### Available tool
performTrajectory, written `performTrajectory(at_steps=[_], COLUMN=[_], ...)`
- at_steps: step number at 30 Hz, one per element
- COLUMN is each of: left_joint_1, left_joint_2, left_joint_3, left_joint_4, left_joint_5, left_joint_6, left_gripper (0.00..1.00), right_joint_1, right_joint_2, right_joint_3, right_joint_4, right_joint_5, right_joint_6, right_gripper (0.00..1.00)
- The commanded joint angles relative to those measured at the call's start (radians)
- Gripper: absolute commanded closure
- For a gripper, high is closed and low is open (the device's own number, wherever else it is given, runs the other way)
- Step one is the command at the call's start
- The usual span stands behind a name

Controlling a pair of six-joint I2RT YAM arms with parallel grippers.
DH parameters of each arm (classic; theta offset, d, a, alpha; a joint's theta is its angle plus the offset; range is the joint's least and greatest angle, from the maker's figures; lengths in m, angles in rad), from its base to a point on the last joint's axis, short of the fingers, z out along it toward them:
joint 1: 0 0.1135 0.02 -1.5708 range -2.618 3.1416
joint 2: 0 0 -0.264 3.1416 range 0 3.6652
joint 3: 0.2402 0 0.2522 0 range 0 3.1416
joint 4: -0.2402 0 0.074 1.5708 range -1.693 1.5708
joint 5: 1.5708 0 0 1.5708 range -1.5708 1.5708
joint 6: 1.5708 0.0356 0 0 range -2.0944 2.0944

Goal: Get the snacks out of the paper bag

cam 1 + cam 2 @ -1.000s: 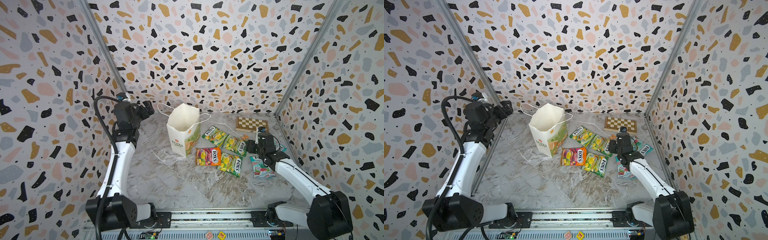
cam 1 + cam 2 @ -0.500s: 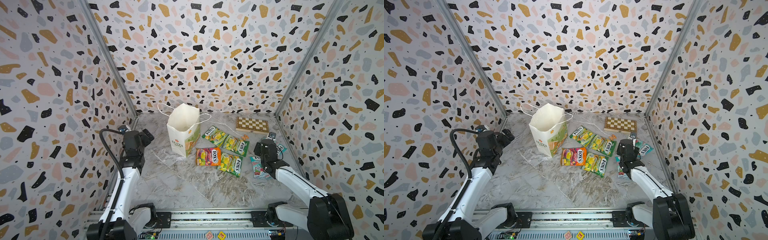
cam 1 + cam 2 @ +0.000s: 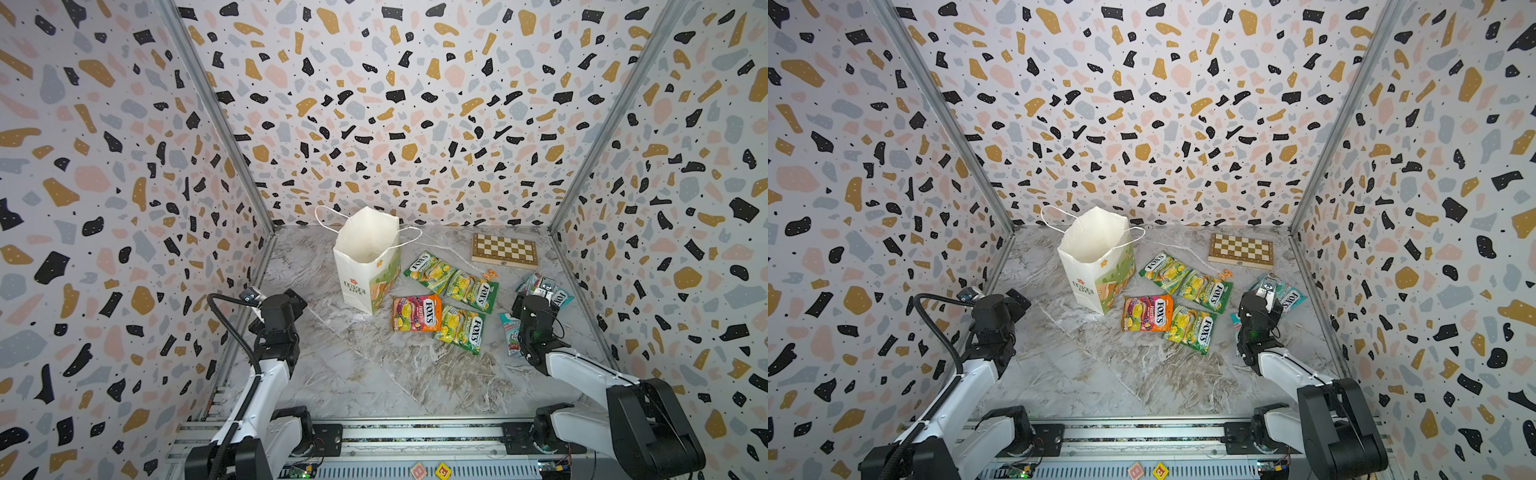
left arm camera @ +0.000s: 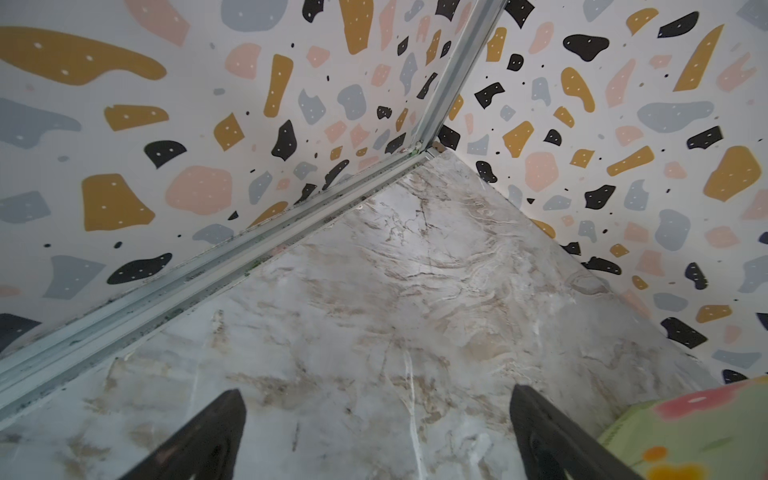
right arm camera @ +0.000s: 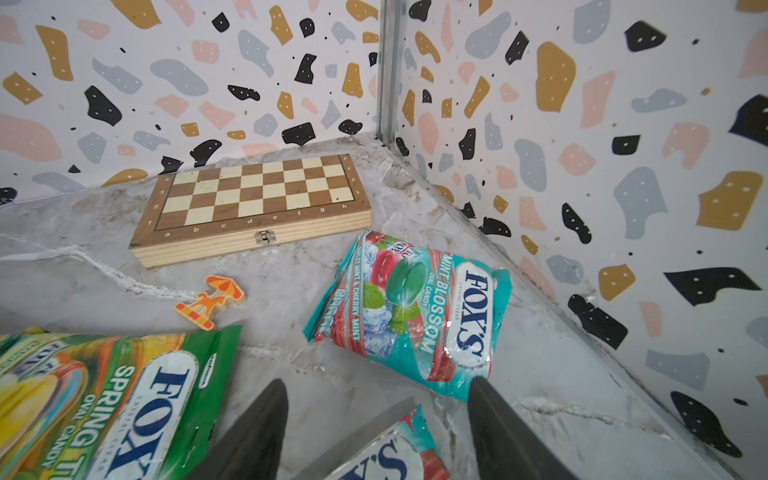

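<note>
The white paper bag stands upright and open at the back; no snack shows inside it. To its right lie the snacks: three green-yellow packets and a pink-orange one. Two teal ones lie near the right wall. My right gripper is open low over the nearer teal packet, with the farther one just beyond its fingertips. My left gripper hangs open and empty by the left wall, apart from the bag.
A wooden chessboard box lies at the back right. A small orange trinket sits between it and the green packets. Patterned walls close three sides. A rail with two letter blocks runs along the front.
My left arm has dropped from high beside the bag and drawn back along the left wall. My right gripper has moved toward the right wall, staying open over the teal packets.
</note>
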Motion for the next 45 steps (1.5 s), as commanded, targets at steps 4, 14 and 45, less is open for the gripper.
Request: performTrajectory(at_steps=[4,14,45], left_joint_1=[0.000,0.000,-0.167], left_joint_2=[0.060,0.092,0.439], left_joint_3=[-0.081,-0.203,-0.257], left_joint_4=[0.289,0.534,1.047], left_joint_5=[-0.071,-0.029,0.049], left_joint_6=[0.179,0.251,0.524], left_gripper=[0.00,0.00,0.00], right_joint_1=[-0.003,-0.003,-0.091], right_joint_2=[0.036,0.102,0.300], right_joint_3=[-0.070,-0.109,-0.177], right_joint_4=[0.251,0.424,0.771], right_joint_5=[0.042,-0.046,-0.407], right_joint_6=[-0.075,-0.132,-0.225], right_gripper=[0.24,0.22,0.01])
